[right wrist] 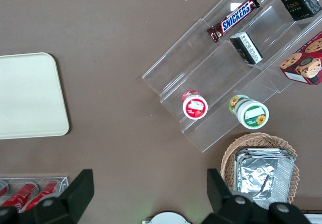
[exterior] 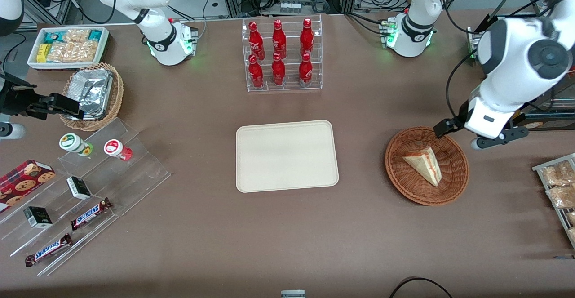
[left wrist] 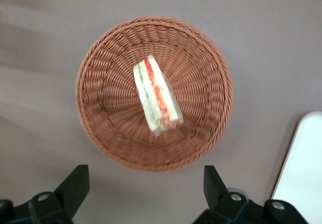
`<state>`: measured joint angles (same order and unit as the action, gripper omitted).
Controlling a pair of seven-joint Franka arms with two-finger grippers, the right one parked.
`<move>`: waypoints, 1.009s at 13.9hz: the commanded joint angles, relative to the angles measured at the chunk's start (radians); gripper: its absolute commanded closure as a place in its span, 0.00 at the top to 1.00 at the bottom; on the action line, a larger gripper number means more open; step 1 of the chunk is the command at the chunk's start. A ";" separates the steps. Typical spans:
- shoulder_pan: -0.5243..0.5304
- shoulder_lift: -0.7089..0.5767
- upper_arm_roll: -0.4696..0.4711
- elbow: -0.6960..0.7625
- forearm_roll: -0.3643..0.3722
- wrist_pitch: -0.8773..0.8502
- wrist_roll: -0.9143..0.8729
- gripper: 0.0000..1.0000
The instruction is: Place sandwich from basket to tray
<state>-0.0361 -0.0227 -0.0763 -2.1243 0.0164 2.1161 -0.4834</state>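
Note:
The sandwich (exterior: 424,165), a pale bread wedge with red and green filling, lies in the round reddish-brown basket (exterior: 395,172) toward the working arm's end of the table. The cream tray (exterior: 286,156) sits bare at the table's middle, beside the basket. My left gripper (exterior: 478,136) hovers above the basket's rim, a little farther from the front camera than the sandwich. In the left wrist view the gripper (left wrist: 145,178) is open and empty, with the sandwich (left wrist: 157,95) and basket (left wrist: 201,128) below it and a tray corner (left wrist: 304,173) showing.
A clear rack of red bottles (exterior: 280,55) stands farther from the camera than the tray. Toward the parked arm's end are a stepped acrylic stand with snacks (exterior: 85,185), a tan foil-filled basket (exterior: 92,93) and a white snack bin (exterior: 67,46). Bagged pastries (exterior: 559,190) lie by the working arm's table edge.

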 commanded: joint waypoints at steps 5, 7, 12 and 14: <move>0.002 0.053 -0.003 -0.123 0.002 0.214 -0.188 1.00; 0.002 0.098 -0.005 -0.134 0.002 0.284 -0.217 1.00; 0.001 0.205 -0.005 -0.134 0.002 0.402 -0.244 1.00; -0.002 0.222 -0.005 -0.135 0.002 0.421 -0.253 1.00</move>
<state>-0.0364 0.1876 -0.0766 -2.2600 0.0162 2.5123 -0.7065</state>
